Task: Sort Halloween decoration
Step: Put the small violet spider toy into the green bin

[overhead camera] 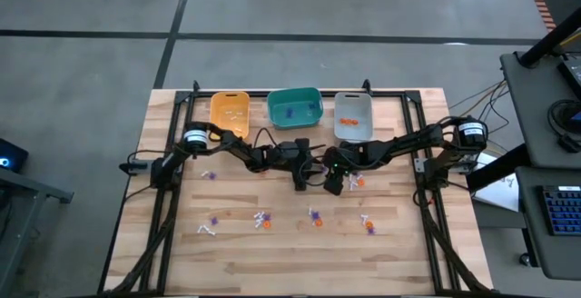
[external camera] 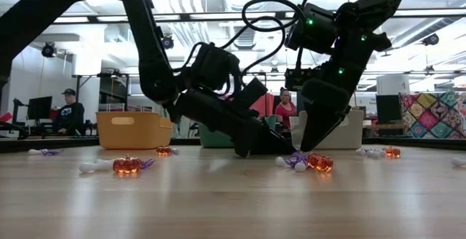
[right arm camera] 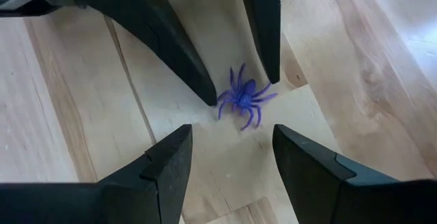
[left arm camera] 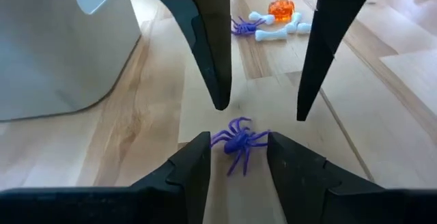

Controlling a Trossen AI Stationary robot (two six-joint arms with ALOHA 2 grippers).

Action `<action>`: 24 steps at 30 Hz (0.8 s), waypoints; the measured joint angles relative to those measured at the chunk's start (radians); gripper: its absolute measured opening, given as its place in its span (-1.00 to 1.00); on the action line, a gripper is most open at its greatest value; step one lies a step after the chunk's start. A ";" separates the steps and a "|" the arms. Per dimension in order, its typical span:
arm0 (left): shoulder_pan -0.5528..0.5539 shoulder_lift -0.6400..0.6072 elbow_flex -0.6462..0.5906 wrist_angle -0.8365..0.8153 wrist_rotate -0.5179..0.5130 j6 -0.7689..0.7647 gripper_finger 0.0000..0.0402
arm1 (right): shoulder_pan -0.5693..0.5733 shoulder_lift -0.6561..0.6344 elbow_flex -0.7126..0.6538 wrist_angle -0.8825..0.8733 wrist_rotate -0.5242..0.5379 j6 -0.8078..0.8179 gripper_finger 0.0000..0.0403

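Note:
A purple spider (left arm camera: pixel 239 142) of the Halloween decoration lies flat on the wooden table (overhead camera: pixel 290 262), near its middle. My left gripper (left arm camera: pixel 237 141) reaches low across the table, open, with one finger on each side of the spider. My right gripper (right arm camera: pixel 232 132) hangs open just above the same spider (right arm camera: pixel 244 100), fingers slanting down and touching nothing. More orange, purple and white trinkets (overhead camera: pixel 263 218) lie scattered on the near half of the table. In the low view the two grippers meet at the table's middle (external camera: pixel 295 150). My left gripper comes in low from the table's left, slanting down, with its fingertips (right arm camera: pixel 213 95) on either side of the spider's body. The spider's leg tips (right arm camera: pixel 222 104) reach the fingers; whether they touch, I cannot tell. The spider rests on the table.
Three bins stand along the far edge: yellow (overhead camera: pixel 230 112), teal (overhead camera: pixel 295 107) and grey (overhead camera: pixel 353 116). The grey bin (left arm camera: pixel 61 46) is close beside my left gripper. An orange pumpkin (left arm camera: pixel 281 9), white bones (left arm camera: pixel 287 29) and another spider lie just beyond both grippers.

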 joint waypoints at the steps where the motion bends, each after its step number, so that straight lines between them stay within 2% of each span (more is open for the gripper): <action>1: 0.000 0.005 0.000 0.002 0.000 -0.009 -0.34 | 0.000 0.000 0.000 0.000 0.000 0.003 -0.01; 8: 0.000 0.008 -0.009 -0.007 -0.003 -0.026 -0.36 | 0.000 0.000 -0.001 0.007 0.000 0.001 -0.01; 12: 0.000 0.009 -0.010 -0.007 -0.004 -0.025 -0.43 | 0.000 0.000 -0.001 0.007 0.000 0.001 -0.01; 22: -0.003 0.010 -0.012 -0.004 0.001 -0.022 -0.95 | 0.000 0.000 -0.001 0.007 0.000 -0.015 -0.01; 24: -0.003 0.010 -0.012 0.000 0.001 -0.022 -0.97 | 0.000 0.000 -0.001 0.007 0.000 -0.016 -0.01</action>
